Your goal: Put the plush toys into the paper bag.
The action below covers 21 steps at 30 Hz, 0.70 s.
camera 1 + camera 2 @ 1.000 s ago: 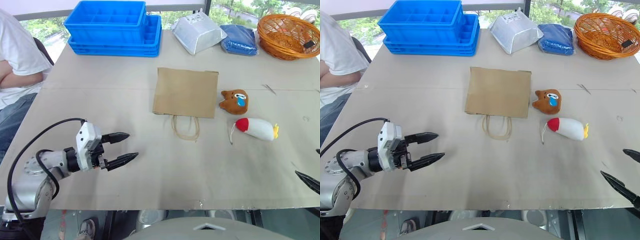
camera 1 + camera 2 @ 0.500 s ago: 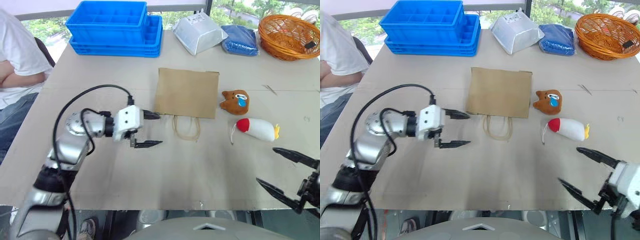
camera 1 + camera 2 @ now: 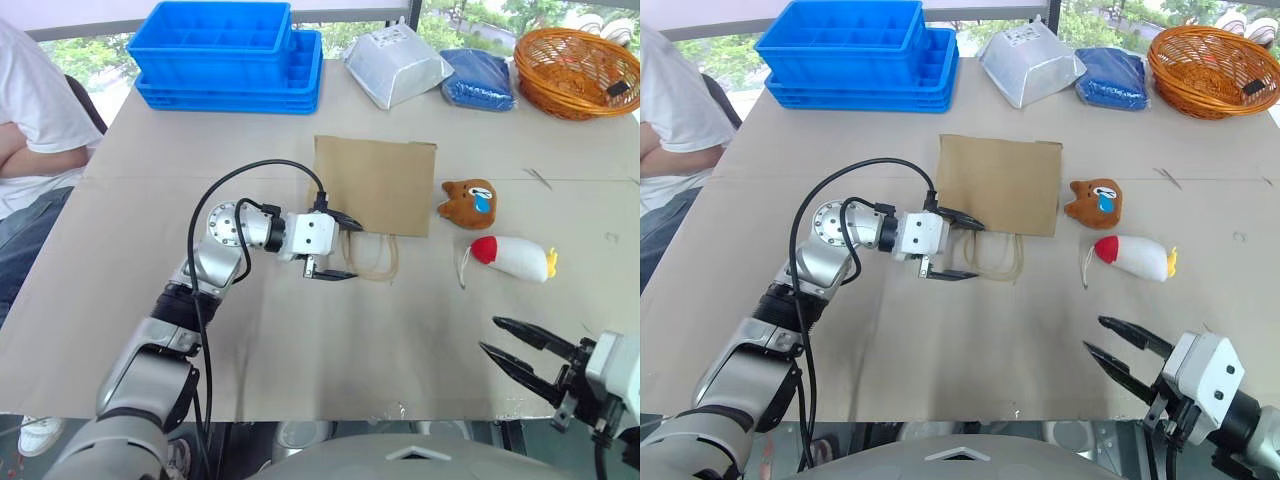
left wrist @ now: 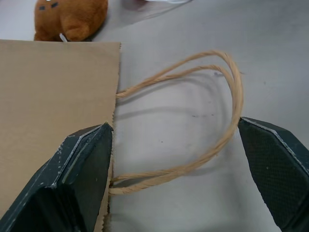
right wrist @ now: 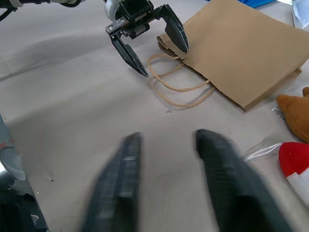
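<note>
paper bag (image 3: 375, 185) lies flat, tan, loop handles (image 3: 371, 258) between the wide-spread left gripper (image 3: 343, 245).

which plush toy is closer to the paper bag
The brown toy, with the blue teardrop, lies right beside the bag's edge. The white toy, with a red end, lies farther out.
</note>
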Each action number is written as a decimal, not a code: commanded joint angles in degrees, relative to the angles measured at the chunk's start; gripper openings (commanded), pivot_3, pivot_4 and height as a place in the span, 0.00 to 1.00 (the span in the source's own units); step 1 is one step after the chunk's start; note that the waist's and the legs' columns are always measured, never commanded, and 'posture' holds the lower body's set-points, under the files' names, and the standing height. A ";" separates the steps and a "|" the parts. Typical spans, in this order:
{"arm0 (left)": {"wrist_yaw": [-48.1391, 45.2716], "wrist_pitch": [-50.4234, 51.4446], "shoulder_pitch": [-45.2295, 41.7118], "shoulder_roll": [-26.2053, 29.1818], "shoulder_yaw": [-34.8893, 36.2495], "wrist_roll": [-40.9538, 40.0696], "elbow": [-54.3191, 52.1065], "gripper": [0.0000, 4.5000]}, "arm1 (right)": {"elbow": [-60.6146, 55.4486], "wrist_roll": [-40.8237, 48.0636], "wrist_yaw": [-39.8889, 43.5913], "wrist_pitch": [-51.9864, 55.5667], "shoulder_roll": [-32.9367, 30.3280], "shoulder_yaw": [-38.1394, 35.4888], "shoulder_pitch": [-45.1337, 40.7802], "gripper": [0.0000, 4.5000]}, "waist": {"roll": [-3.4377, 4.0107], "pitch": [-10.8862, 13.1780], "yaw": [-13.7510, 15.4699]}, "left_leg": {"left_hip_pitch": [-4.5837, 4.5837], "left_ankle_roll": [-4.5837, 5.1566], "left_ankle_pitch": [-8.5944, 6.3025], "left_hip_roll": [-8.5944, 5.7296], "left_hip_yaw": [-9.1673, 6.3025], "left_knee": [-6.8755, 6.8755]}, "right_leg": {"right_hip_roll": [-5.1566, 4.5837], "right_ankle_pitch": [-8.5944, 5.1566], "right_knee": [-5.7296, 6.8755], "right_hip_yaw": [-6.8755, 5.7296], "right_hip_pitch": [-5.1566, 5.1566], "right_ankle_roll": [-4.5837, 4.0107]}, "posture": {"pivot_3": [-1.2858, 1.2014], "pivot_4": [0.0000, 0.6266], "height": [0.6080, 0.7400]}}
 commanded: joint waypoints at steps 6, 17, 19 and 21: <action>-3.77 -8.55 -4.35 -2.56 -1.15 0.87 7.56 0.69 | -3.31 -3.35 -3.87 -3.97 1.77 2.94 2.42 0.00 | -0.02 -0.01 -0.01 | -0.04 0.04 -0.02 -0.01 0.02 0.06 | -0.01 0.00 -0.01 0.00 0.00 0.01 | 0.52 0.24 1.00; -8.52 33.87 -7.77 -4.58 6.05 -23.87 -3.71 0.01 | -3.31 -0.78 -17.04 5.38 -0.68 11.60 -7.82 0.00 | -0.08 0.03 -0.36 | -0.21 0.04 -0.02 0.05 -0.12 0.18 | 0.04 0.00 0.08 -0.08 -0.08 0.02 | 0.52 0.24 1.00; -5.50 43.10 -9.33 -4.66 8.49 -27.93 -6.45 0.01 | -3.24 0.18 -21.50 10.86 -0.83 14.32 -15.03 0.00 | -0.09 0.04 -0.45 | -0.21 0.04 -0.02 0.05 -0.15 0.19 | 0.04 0.00 0.08 -0.09 -0.07 0.02 | 0.52 0.24 1.00; -3.50 48.38 -10.11 -4.60 10.05 -29.98 -8.34 0.01 | -2.56 -0.78 -23.91 15.30 -1.89 17.14 -22.22 0.00 | -0.06 0.03 -0.71 | -0.20 0.04 -0.02 0.02 -0.14 0.22 | 0.05 0.00 0.08 -0.07 -0.07 0.02 | 0.52 0.24 1.00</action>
